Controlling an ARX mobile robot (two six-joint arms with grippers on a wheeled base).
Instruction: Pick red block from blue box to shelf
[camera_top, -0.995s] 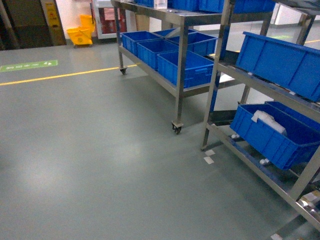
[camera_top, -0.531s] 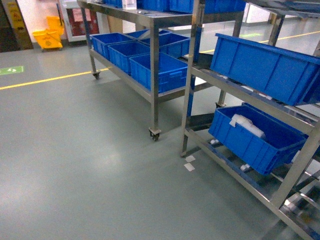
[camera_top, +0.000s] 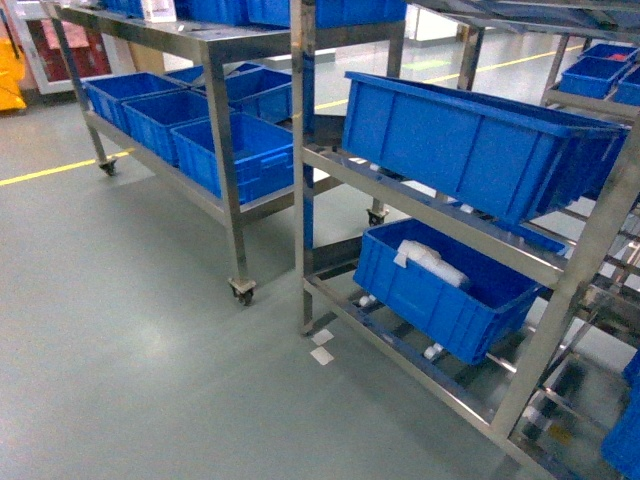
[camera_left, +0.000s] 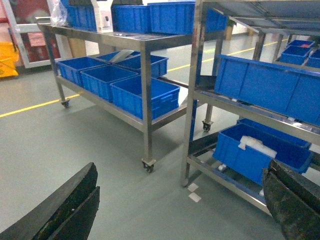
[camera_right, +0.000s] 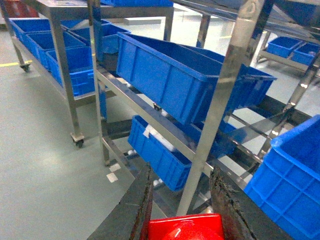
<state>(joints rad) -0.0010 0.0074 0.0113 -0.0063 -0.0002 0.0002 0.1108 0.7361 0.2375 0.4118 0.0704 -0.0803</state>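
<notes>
The shelf has swung closer and leftward in the head view — right fingers clamp the red block, left fingers spread apart.

Left tool agape; right tool clamped.

The head camera is looking slantwise down at the shiny silvery steel shelf from nearby. The left wrist camera is viewing it from farther back, level. The right wrist camera is sitting closest, sharing the tilted bright blue ribbed crate.
</notes>
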